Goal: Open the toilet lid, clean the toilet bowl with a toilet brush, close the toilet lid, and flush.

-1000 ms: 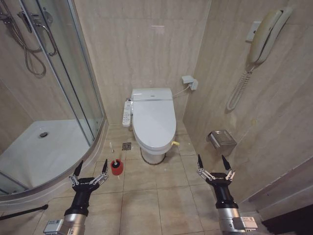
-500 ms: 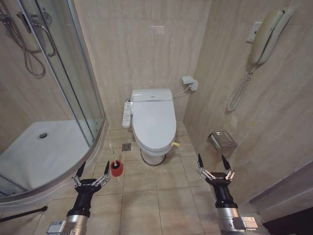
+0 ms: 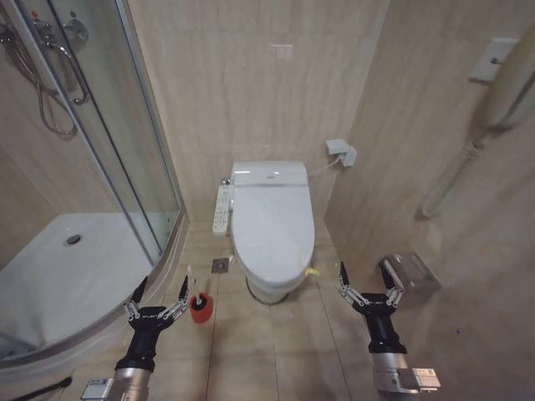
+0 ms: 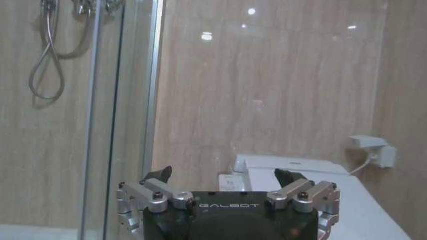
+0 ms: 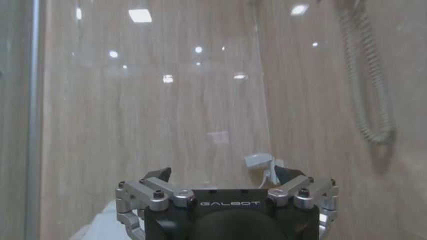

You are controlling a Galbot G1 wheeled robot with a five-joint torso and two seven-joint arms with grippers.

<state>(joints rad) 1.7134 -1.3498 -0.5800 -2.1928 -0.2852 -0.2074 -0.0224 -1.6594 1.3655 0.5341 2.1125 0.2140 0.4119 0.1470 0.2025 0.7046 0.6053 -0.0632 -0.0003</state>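
Lid [image 3: 272, 221] down over bowl [image 3: 266, 289], against the back wall. Brush [image 3: 189, 282] upright in red holder [image 3: 200, 308] on floor, just left of bowl. Left gripper [image 3: 158, 290] near holder, fingers spread, holding nothing. Right gripper [image 3: 365, 276] right of bowl, fingers spread, holding nothing. Shower tray [image 3: 58, 276] far left of bowl.
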